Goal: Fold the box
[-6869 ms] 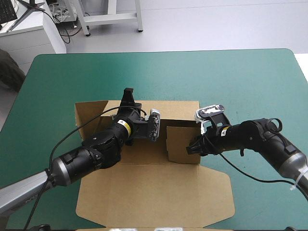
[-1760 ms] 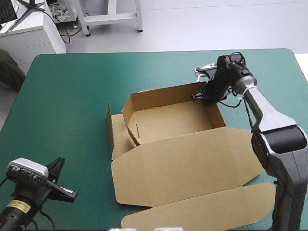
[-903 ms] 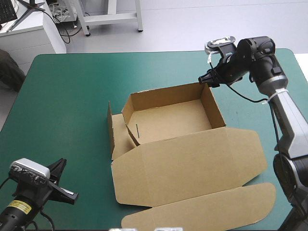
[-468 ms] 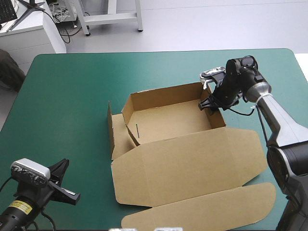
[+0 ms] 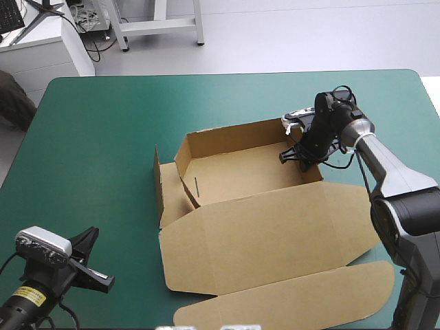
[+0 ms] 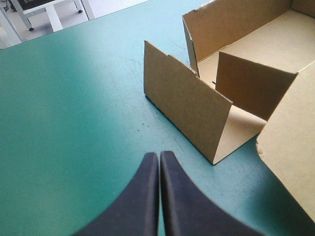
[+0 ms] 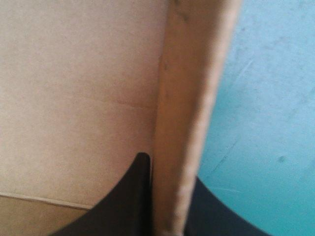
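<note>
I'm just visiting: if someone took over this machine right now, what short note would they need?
Right gripper shut on the right wall of the box, a finger each side.
Left gripper shut, empty, over the teal-green cover, clear of the box.
Done: far and right walls stand; lid lies flat.
Left to do: the left-end flap stands outside the tray, untucked.

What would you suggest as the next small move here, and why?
Probably bring the shut left tool toward the flap standing loose outside the left end of the box; the right tool pinches the right wall, steadying it.
</note>
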`<state>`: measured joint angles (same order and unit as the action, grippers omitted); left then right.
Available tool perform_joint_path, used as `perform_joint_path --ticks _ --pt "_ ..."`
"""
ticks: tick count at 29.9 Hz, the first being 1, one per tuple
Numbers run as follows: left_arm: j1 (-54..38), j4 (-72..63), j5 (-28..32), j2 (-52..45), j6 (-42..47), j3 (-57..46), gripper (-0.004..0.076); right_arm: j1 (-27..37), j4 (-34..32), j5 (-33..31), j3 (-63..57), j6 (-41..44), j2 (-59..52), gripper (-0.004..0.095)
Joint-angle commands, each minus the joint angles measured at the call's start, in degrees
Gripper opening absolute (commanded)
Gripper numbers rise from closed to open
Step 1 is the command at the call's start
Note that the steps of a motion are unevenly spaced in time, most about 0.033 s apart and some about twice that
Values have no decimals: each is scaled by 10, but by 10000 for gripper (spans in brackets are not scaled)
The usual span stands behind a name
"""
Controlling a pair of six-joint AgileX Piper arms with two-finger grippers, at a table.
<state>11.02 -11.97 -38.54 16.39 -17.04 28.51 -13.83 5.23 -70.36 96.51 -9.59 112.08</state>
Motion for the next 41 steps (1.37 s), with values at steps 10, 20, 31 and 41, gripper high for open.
perform_joint_path --ticks 10,20,31,41 --pt "3 -8 40 7 3 15 -10 0 -10 -15 13 39 -82 -20" --pt "3 4 40 7 4 15 -10 0 -91 -15 13 72 -238 -20" --pt "3 5 40 7 1 15 149 0 -115 -15 13 84 -348 -20" --pt "3 -17 87 7 31 15 481 0 -109 -15 13 96 -381 -20"
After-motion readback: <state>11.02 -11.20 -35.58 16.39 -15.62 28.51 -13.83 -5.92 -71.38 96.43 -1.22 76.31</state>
